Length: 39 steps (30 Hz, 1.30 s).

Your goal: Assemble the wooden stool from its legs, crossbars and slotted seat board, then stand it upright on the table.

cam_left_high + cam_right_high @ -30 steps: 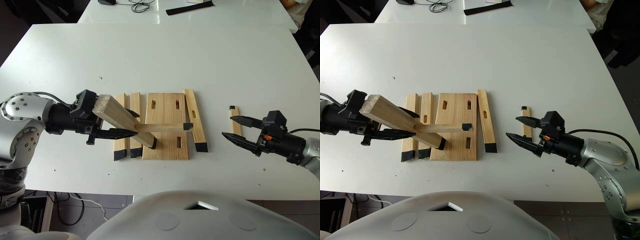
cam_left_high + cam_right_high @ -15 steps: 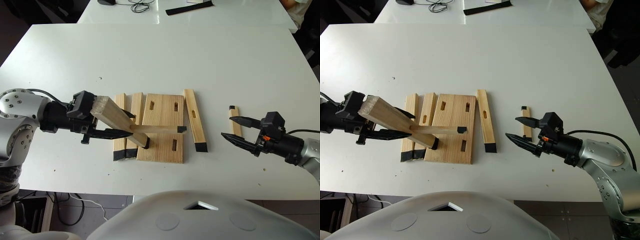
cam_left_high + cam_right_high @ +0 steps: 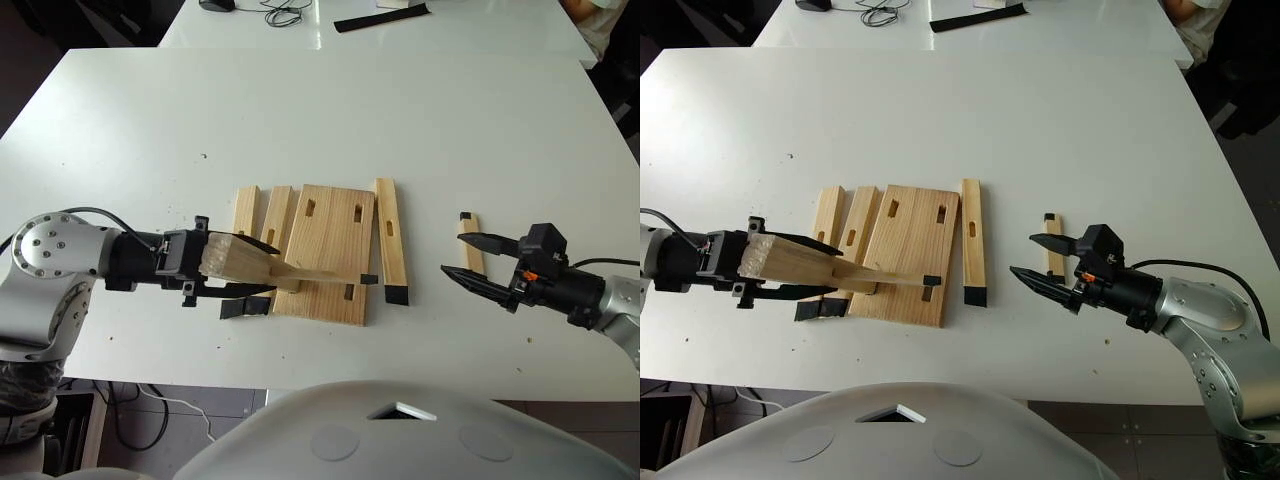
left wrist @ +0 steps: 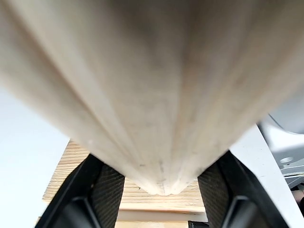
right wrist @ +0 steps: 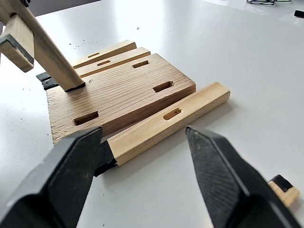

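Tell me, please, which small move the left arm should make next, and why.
Probably ease the held leg slightly into the seat board: its lower end sits at the board's fourth slot, and the right jaws stand open, apart, so nothing steadies the board.

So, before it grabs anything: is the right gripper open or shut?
Open: the right gripper has its fingers wide apart, holding nothing.
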Available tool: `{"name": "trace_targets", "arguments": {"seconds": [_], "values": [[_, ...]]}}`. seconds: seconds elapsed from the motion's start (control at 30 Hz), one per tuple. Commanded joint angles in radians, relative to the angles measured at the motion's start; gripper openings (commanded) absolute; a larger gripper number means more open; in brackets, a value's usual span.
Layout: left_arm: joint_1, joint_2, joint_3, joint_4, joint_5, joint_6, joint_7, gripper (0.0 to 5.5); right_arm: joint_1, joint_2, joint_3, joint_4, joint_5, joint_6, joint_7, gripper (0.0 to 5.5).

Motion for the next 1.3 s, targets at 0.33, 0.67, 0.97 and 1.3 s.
{"name": "trace_targets", "arguments": {"seconds": [0.33,0.67,0.97,1.3], "values": [[-0.114,-0.013,-0.225,0.065,0.164,0.060,0.129,2.11,-0.063,-0.031,0.022,0.026,-0.021,0.003,0.019,3.22],[-0.328,-0.127,-0.360,0.154,0.175,0.279,0.309,2.11,-0.099,-0.045,0.047,0.050,-0.034,0.003,0.038,3.22],[-0.372,-0.223,-0.387,0.220,0.258,0.271,0.403,3.20,-0.102,-0.037,0.082,0.060,-0.062,-0.010,0.034,3.22],[-0.216,-0.093,-0.126,0.114,0.133,0.374,0.348,3.51,0.011,-0.014,0.039,0.010,-0.080,-0.027,0.004,3.22]]}}
